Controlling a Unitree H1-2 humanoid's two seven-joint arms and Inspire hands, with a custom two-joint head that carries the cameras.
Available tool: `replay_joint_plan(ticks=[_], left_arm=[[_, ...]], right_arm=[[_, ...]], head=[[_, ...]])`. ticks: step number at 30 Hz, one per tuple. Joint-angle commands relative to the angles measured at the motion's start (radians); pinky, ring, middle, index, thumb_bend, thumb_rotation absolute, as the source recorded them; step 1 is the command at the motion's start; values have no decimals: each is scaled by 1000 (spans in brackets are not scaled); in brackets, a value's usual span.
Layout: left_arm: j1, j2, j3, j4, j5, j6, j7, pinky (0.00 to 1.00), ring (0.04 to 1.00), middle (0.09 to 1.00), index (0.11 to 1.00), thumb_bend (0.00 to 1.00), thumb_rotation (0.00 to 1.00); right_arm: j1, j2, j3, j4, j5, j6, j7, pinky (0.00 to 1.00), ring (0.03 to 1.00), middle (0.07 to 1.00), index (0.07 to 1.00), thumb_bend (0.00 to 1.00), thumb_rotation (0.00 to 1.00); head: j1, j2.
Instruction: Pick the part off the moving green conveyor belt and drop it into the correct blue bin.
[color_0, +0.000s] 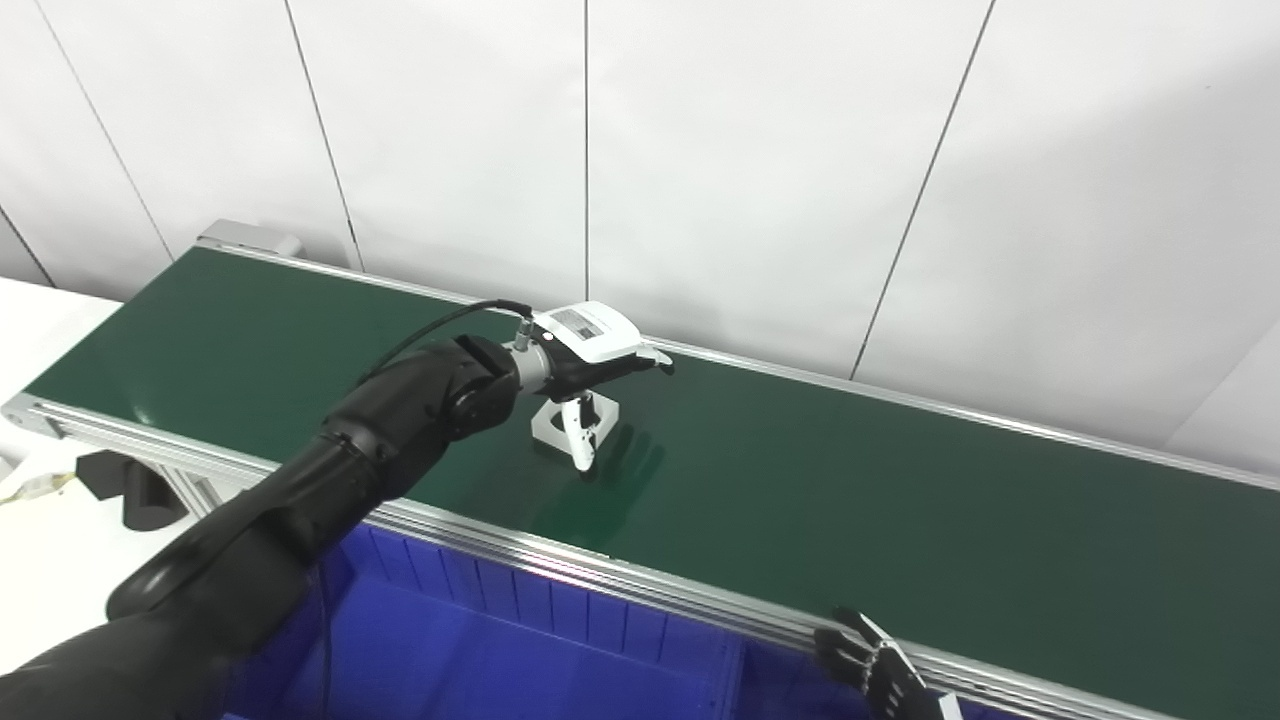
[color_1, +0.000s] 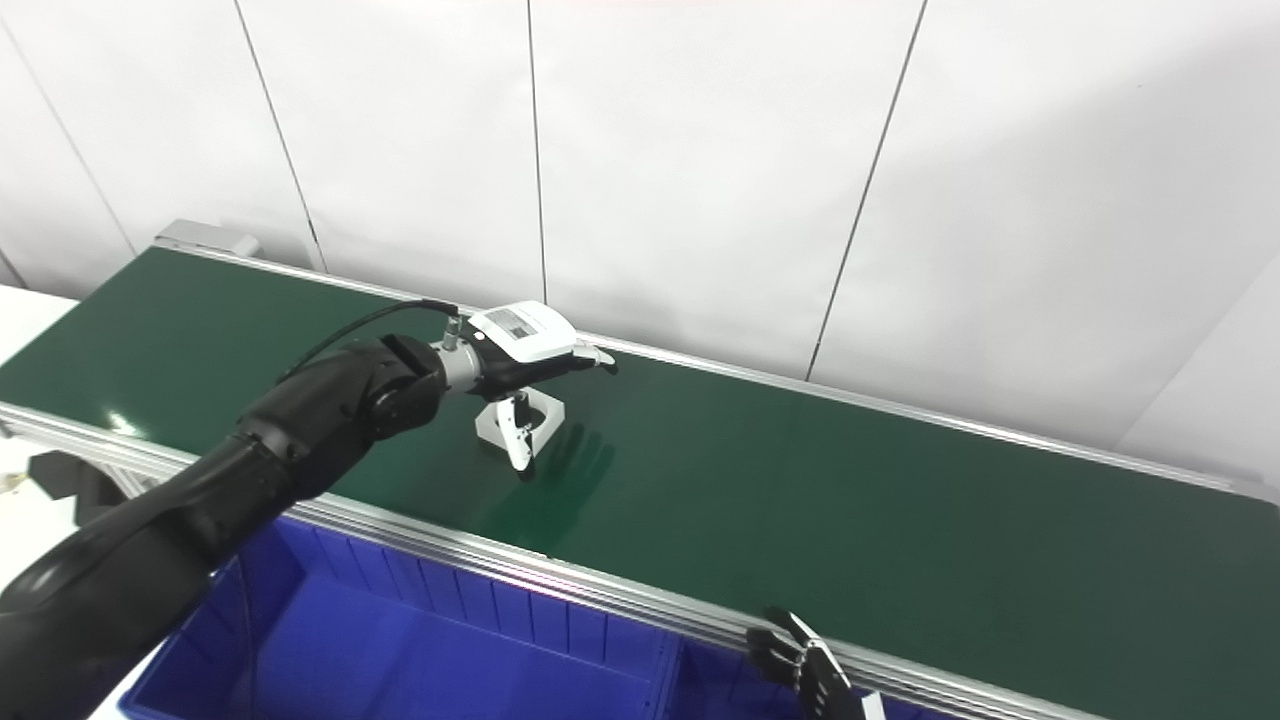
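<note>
A small white hollow-framed part (color_0: 553, 421) lies on the green conveyor belt (color_0: 850, 500), near the belt's middle. My left hand (color_0: 590, 355) hovers right over it, fingers stretched forward and apart. The thumb (color_0: 580, 445) points down in front of the part, close to it or touching it. The hand is open and the part still rests on the belt. My right hand (color_0: 880, 672) shows only its fingers at the bottom edge, below the belt's near rail, spread and holding nothing.
A blue bin (color_0: 480, 640) with ribbed walls stands below the belt's near aluminium rail (color_0: 620, 570), and a second blue bin (color_1: 720, 675) adjoins it on the right. White wall panels rise behind the belt. Dark objects (color_0: 130, 485) lie on the white surface at left.
</note>
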Motion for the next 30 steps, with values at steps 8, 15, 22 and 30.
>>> replay_joint_plan(ticks=[8, 15, 22, 30], left_arm=[[-77, -38, -14, 10, -12, 29, 41, 797, 887, 915, 930, 1000, 315], [-98, -75, -49, 44, 6, 33, 74, 801, 878, 913, 925, 1000, 302], [-120, -107, -73, 89, -4, 34, 84, 775, 869, 910, 919, 1000, 285], [-149, -120, -121, 200, 32, 50, 136, 785, 868, 899, 900, 1000, 232]], right_arm=[[5, 18, 21, -17, -17, -1, 13, 728, 803, 913, 825, 1000, 276], [8, 26, 31, -17, -21, -1, 7, 731, 812, 910, 828, 997, 277], [13, 35, 37, -25, -26, -1, -6, 736, 811, 906, 830, 1000, 274], [27, 35, 42, -48, -26, -1, -12, 739, 815, 908, 829, 993, 267]], head=[[-19, 5], [-48, 11], [-63, 15], [-77, 24]])
